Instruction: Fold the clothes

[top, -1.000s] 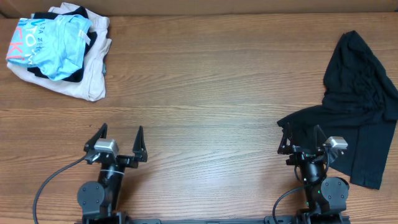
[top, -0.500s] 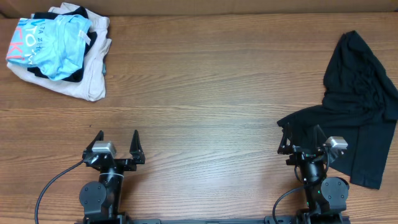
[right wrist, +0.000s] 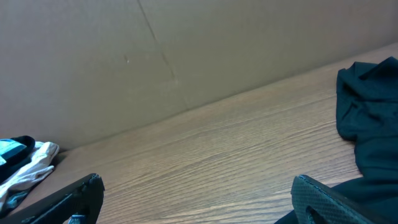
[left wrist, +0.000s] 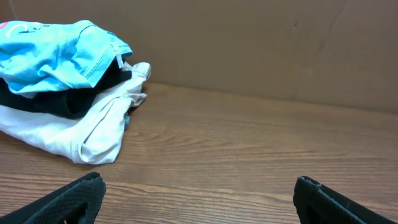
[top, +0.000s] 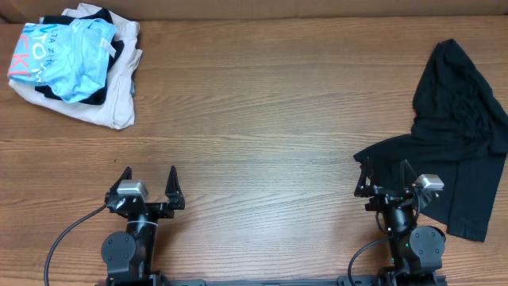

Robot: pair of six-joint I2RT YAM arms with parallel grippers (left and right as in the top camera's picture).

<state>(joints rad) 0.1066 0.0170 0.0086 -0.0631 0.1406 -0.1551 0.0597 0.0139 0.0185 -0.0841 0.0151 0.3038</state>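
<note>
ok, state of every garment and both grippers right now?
light blue T-shirt: crumpled, atop the left pile
black piece: under it, mostly hidden
beige piece: bunched, bottom of pile
large black garment: unfolded, wrinkled, lying at right
left gripper: open, empty
right gripper: open, empty

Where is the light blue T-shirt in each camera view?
Overhead: light blue T-shirt in the top left corner.
Left wrist: light blue T-shirt at upper left.
Right wrist: light blue T-shirt, only a sliver at the left edge.
Shared landmark: the beige piece under it.
</note>
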